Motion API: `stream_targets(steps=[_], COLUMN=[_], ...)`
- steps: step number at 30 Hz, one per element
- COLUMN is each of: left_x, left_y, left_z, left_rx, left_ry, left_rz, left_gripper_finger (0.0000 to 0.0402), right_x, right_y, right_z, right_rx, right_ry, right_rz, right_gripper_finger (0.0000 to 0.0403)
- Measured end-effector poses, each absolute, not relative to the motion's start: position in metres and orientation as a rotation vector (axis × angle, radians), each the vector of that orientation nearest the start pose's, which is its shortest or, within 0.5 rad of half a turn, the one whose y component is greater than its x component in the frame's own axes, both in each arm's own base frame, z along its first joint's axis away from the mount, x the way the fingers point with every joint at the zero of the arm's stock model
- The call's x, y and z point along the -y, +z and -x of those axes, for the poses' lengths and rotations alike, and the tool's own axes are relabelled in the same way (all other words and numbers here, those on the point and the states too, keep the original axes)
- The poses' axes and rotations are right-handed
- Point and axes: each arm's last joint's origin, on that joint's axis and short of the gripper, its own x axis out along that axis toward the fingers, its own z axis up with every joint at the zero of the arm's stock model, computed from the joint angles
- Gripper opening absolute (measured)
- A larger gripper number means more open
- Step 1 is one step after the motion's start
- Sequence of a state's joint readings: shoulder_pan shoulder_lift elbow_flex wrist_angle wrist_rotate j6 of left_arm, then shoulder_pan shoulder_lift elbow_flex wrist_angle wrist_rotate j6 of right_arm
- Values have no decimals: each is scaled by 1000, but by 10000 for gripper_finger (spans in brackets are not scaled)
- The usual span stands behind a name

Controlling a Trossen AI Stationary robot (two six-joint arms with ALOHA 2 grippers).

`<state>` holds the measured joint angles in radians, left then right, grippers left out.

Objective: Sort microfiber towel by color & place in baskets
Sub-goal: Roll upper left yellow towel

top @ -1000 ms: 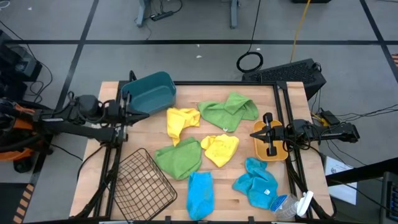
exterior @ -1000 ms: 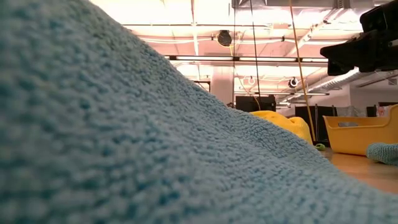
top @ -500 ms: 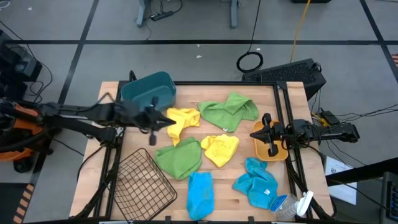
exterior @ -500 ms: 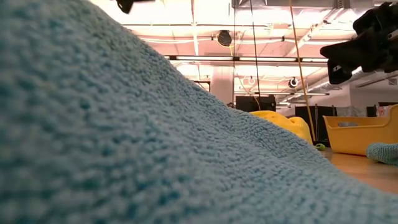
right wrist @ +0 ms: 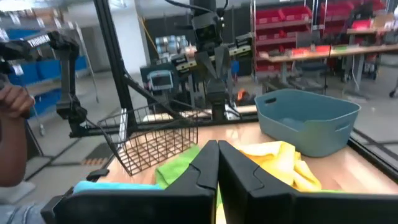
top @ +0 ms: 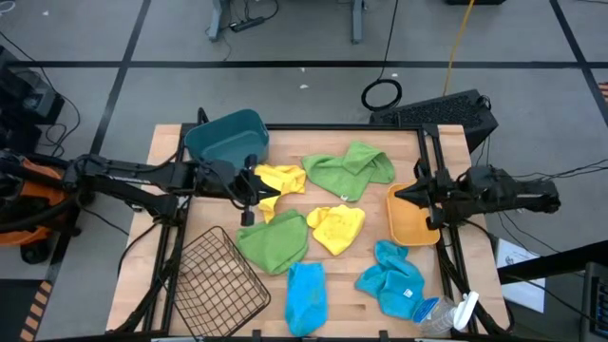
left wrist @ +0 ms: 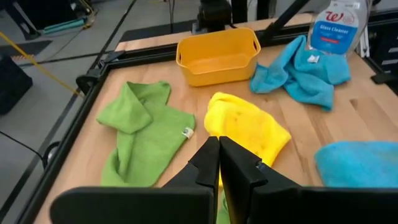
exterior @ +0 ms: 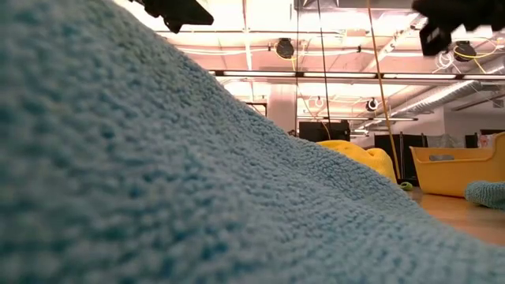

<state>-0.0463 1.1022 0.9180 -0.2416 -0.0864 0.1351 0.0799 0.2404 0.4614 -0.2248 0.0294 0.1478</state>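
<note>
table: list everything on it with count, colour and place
yellow towels: two, yellow, one by the teal bin, one mid-table
green towels: two, green, one at the far middle, one near the wire basket
blue towels: two, bright blue, near edge
teal bin: one, teal, far left corner
wire basket: one, dark, near left corner
orange tub: one, orange-yellow, right side
bottle: one, clear, white cap, near right corner
left gripper: jaws shut, above the yellow towel
right gripper: jaws shut, over the tub

towels (top: pixel 317 228) mid-table | bin (top: pixel 228 140) rear-L | mesh basket (top: pixel 216 282) front-L | tub (top: pixel 411 215) R
</note>
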Motion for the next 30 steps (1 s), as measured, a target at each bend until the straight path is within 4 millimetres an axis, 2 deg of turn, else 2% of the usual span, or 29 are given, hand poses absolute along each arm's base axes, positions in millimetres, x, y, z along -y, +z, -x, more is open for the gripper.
stream_targets(steps=[7,11,14,18,30], left_x=[9,9,10,15,23], left_y=[314,313,308,298,280], left_z=[-240,-241,-243,-248,-259], left_rx=[-422,-422,-429,-441,-514], left_ry=[23,26,21,2,-25], left_rz=[-98,-85,-86,-91,-104], left_gripper_finger=[20,20,20,20,20], right_x=[-8,-10,-12,-13,-19], right_y=[343,357,353,337,277], right_z=[-111,-135,-154,-178,-242], right_rx=[-144,-204,-269,-380,-694], right_ry=[41,39,36,25,-59], right_rz=[-127,-101,-96,-111,-260], right_gripper_finger=[0,0,0,0,0])
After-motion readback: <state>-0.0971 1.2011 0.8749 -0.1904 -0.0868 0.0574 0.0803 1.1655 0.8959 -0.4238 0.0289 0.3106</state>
